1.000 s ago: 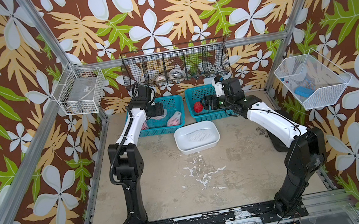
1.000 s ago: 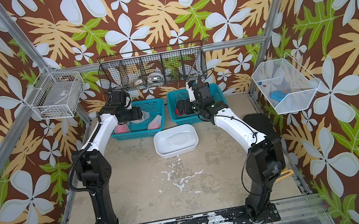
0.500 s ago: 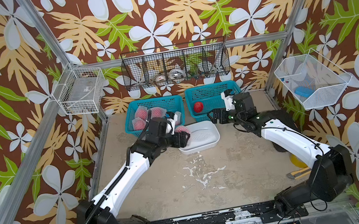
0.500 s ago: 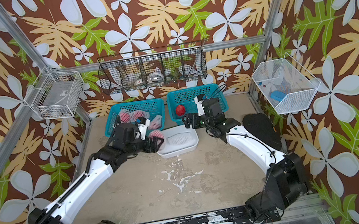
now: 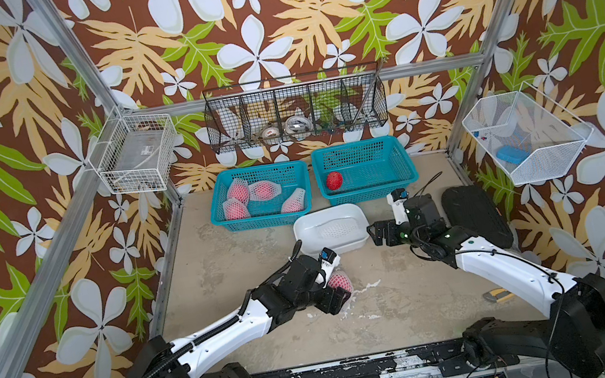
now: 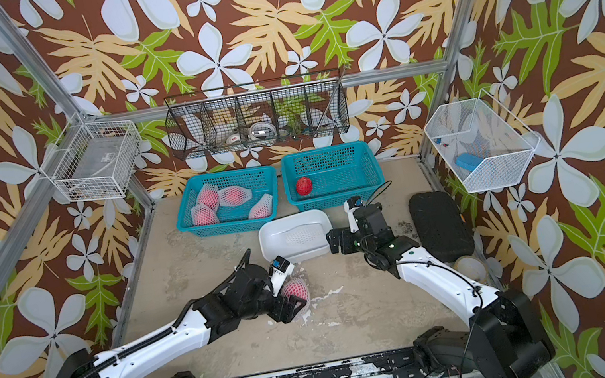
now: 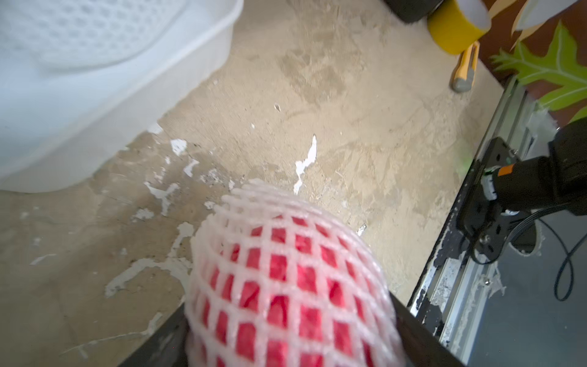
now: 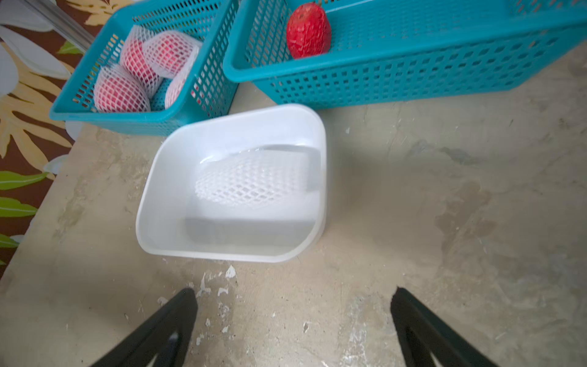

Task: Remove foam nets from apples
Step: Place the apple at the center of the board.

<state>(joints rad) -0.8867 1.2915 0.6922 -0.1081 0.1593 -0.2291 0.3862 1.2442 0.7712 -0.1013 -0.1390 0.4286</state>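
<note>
foam nets wrapped five apples in both top views. four of them lay crowded in the teal basket at the back of the table, on the left arm's side, pale pink through the white mesh. the fifth, a netted apple, sat between the jaws of the left gripper, out over the middle of the table and in front of the white tub. the jaws stood fairly wide, one dark finger against each side of the mesh, so the claw was clamped on the fruit with its net on. whether the fruit touched the tabletop or hung just above it i could not tell. the left wrist view was blurred, but red skin showed through the diamond holes.

one bare apple, deep red, lay alone in the second teal basket, just beside the first. one empty net lay flat in the white tub, which stood just in front of the two baskets.

the right gripper hovered beside the tub on the right arm's side, jaws spread wide with nothing between them and bare table showing in the gap. a black pad lay beyond that arm near the wall. a roll of yellow tape and a yellow-handled knife lay near the pad.
</note>
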